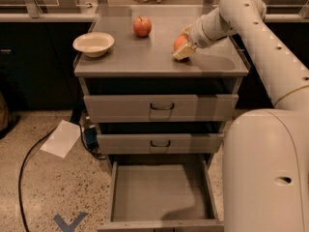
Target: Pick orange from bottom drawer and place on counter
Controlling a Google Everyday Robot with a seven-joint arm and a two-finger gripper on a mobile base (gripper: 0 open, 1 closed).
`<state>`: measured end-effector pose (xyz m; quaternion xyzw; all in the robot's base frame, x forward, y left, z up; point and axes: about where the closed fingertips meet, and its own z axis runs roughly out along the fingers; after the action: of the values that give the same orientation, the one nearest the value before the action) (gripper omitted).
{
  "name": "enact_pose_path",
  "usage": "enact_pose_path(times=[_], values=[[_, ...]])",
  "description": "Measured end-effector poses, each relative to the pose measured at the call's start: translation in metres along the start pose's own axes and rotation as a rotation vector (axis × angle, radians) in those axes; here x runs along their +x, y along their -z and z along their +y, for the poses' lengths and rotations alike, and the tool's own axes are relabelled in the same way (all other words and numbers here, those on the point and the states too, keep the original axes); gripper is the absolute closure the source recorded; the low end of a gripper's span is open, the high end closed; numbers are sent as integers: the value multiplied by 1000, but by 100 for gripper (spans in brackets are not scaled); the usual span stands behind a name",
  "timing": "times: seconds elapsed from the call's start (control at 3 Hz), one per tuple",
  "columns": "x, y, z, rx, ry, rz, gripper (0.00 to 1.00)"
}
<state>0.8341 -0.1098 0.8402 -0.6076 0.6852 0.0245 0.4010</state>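
Observation:
The orange [180, 42] is between the fingers of my gripper [182, 48], low over the right part of the counter [145, 57], at or just above its surface. The gripper is opening around the orange; its pale fingers [183, 53] show below and beside the fruit. The bottom drawer [159, 187] stands pulled open below, its grey floor bare. My arm reaches in from the right over the counter.
A red apple [142, 26] sits at the back middle of the counter. A white bowl [93, 43] sits at its left. The two upper drawers [161, 108] are shut. A white paper [61, 138] and a black cable [29, 158] lie on the floor at left.

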Motion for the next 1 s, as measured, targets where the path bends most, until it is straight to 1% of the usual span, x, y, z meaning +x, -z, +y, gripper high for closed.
enact_pose_path(times=[1.0], values=[[0,0,0,0,0,0,11]])
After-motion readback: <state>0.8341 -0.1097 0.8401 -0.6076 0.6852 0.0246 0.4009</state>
